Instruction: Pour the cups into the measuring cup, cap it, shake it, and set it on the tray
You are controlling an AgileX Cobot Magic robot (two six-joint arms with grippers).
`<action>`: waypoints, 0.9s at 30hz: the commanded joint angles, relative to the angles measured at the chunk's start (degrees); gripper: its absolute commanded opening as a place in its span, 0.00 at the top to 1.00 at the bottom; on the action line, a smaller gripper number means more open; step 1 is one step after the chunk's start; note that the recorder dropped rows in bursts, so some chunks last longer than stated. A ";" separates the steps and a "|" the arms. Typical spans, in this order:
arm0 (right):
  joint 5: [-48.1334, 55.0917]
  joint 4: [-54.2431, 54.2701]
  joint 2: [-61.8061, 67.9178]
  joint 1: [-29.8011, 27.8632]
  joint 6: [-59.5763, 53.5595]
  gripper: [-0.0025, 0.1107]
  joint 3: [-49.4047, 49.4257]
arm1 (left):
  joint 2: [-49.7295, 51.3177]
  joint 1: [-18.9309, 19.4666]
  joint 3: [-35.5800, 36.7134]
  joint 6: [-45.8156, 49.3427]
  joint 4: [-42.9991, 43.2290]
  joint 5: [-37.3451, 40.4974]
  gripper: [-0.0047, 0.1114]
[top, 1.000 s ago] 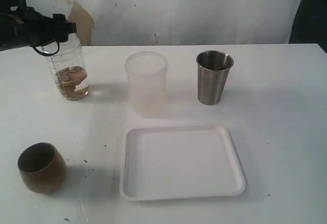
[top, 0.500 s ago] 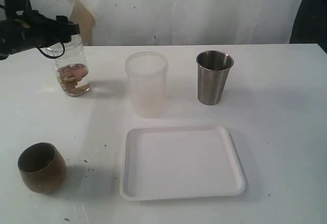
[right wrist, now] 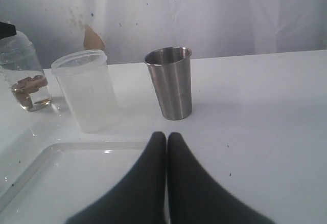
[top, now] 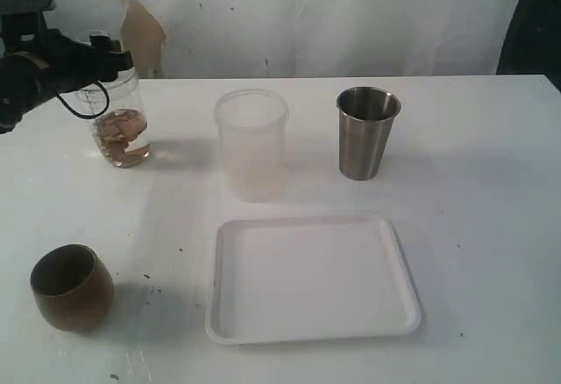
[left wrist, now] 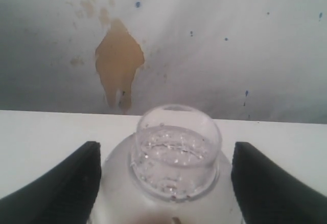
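At the back left, my left gripper (top: 107, 56) is partly open around the upper part of the clear measuring cup (top: 119, 131), which stands roughly upright with brownish bits and liquid in its lower half. In the left wrist view its frosted cap (left wrist: 176, 155) sits between the black fingers (left wrist: 66, 183). The brown cup (top: 72, 286) stands at the front left. The steel tumbler (top: 367, 132) is at the back right. The white tray (top: 311, 331) lies front centre. My right gripper (right wrist: 167, 134) is shut on nothing, near the tray's (right wrist: 30, 168) edge, with the steel tumbler (right wrist: 171, 83) beyond it.
A frosted translucent cup (top: 252, 143) stands between the measuring cup and the steel tumbler, just behind the tray. A white curtain with a brown patch (top: 140, 38) backs the table. The right arm does not show in the exterior view.
The measuring cup still stands roughly upright and its contents sit much as before. The left arm has swung slightly. The right gripper has not moved.
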 commanded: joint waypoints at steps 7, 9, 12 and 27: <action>-0.16 0.00 -0.38 -0.10 0.17 0.98 0.37 | -4.40 0.11 2.19 0.69 0.75 9.85 0.08; -0.16 0.00 -0.38 -0.10 0.17 0.98 0.37 | -5.39 0.11 2.19 0.69 0.75 9.85 0.06; -0.16 0.00 -0.38 -0.10 0.17 0.98 0.37 | -6.12 0.11 2.19 0.69 0.75 10.63 0.06; -0.16 0.00 -0.38 -0.10 0.17 0.98 0.37 | -2.61 0.11 16.28 -2.87 9.86 -15.82 0.06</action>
